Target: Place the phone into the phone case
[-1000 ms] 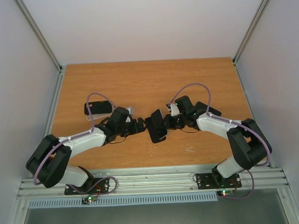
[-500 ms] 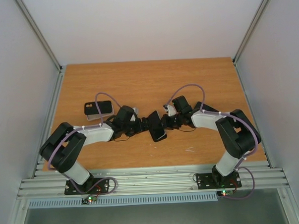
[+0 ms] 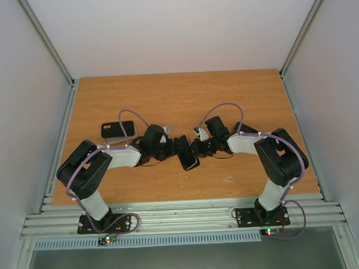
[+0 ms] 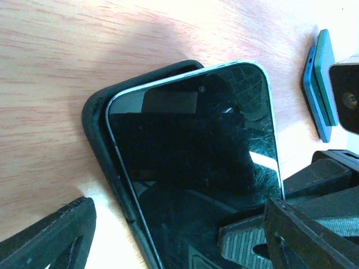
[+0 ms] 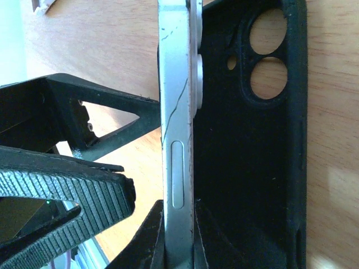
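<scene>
**While the phone [image 3: 188, 153] is sitting only partly in the phone case [image 4: 95, 117], both arms are crowding it**

Where the two arms are meeting at the middle of the table [image 3: 166, 99], the phone is lying screen-up over the phone case. From the right wrist it is plainly not seated. It is tilting away from the case floor, and its back with the camera bumps is standing off, so the inside of the case and its lens cut-outs are showing.

The right gripper [image 5: 179, 238] is pinching the phone's thin metal edge, one finger on each side. The left gripper [image 4: 171, 221] is holding its fingers wide apart. One is sitting just beside the case without touching it, and the other is hanging over the glass. Whether that pad is bearing down, I cannot tell.

By its look, the phone is going to handle as a stiff, smooth, fairly light slab, and a fragile one, since cracks are running across the screen and along the side rail. The case is looking soft and rubbery, so it is likely to flex and slide on the wood. Any hold is best taken on the long metal edges. Pressing should be going in near the corners rather than on the cracked glass.
</scene>
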`<state>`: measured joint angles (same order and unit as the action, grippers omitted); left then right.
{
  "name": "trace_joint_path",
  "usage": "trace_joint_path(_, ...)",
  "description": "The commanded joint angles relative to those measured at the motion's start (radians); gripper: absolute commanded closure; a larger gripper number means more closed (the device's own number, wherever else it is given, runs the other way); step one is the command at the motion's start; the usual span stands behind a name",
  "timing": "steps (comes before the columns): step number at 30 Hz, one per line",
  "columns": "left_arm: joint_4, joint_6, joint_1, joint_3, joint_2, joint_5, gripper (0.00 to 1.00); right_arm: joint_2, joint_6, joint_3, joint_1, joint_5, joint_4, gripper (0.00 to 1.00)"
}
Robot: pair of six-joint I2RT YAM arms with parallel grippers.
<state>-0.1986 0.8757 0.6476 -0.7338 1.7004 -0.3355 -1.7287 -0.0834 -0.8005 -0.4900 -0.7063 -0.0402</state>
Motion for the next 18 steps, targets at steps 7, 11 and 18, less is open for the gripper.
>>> trace_joint_path(7,-0.135,0.061,0.009,0.073,0.017,-0.037,0.19,-0.071,-0.130,0.003,-0.133,-0.026,0.128,0.99)
trace_joint_path(11,-0.153,0.086,0.016,0.140,-0.056,-0.034,0.19,-0.081,-0.217,0.023,-0.178,-0.019,0.227,0.99)
trace_joint_path(18,-0.091,0.096,0.039,0.255,-0.246,0.002,0.19,-0.062,-0.308,0.062,-0.218,0.008,0.318,0.99)
